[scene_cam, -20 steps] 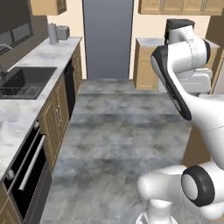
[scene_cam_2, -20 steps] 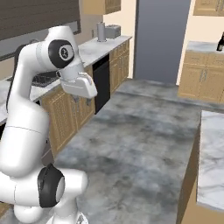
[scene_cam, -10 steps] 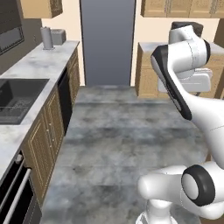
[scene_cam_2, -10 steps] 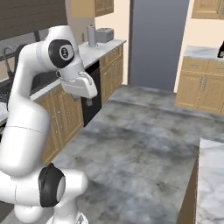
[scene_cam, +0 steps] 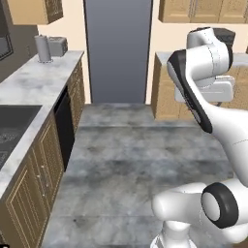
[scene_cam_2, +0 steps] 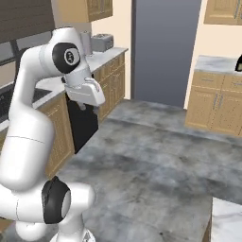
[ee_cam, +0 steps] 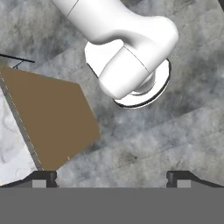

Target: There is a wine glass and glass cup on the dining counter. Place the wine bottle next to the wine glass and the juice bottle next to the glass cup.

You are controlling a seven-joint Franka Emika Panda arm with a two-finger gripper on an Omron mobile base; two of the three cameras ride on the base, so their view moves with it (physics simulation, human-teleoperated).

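Hand view looks straight down past the gripper [ee_cam: 112,177], whose two dark fingertips [ee_cam: 43,177] stand far apart at the bottom edge with nothing between them: the jaws are wide and empty. Under them lies grey mottled floor [ee_cam: 144,144]. Just to the left of the fingertips a tan wooden side [ee_cam: 52,122] slopes down from a strip of white-grey marble top; this corner matches the dining counter [ee_cam: 11,148].

Taking the tall grey door [scene_cam: 118,48] at the far end of the kitchen as landmark: in the left base view a marble counter [scene_cam: 38,80] with wooden cabinet fronts runs along the wall left of the door, and on its far end, near the door, stand a grey canister [scene_cam: 42,48] and a toaster [scene_cam: 58,46] just beside it. Right of the door is another run of wooden cabinets [scene_cam_2: 215,101] with a marble top. At the right edge of the right base view, on that top, a small dark shape [scene_cam_2: 238,64] is cut off by the frame; what it is I cannot tell. In the same view the gripper hangs low beside the dark panel in the left-hand cabinets, well short of the door.
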